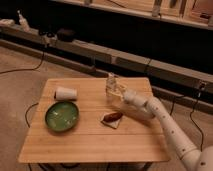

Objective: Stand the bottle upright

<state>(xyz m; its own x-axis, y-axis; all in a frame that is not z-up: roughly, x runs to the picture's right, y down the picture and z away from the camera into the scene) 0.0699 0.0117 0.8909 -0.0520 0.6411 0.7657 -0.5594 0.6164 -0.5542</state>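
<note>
From my remote seat I saw the bottle (111, 83) upright at the far side of the wooden counter (90, 135), a little right of centre, its narrow capped neck pointing up. The gripper (114, 92) was at the bottle's body, fingers pressed together on it and pinching it; whether the base touched the wood or hung just above it, I could not tell. The white arm (167, 129) came in from the lower right corner and sloped up and left across the counter's right edge to the bottle.

A white cylinder cup (65, 93) lay on its side on the left half of the counter, well apart from the bottle. Just in front of the cup sat a round green plate (62, 116) with a few pale specks on it. Near the counter's middle, in front of the bottle and below the gripper, a brown oblong item (112, 116) rested on a small pale square; I could not make out what it was.

Behind the counter ran a long low ledge (125, 57) with dark shapes on it. A white spray bottle (21, 20) stood far off at the upper left. Cables (22, 67) trailed across the floor on the left.
</note>
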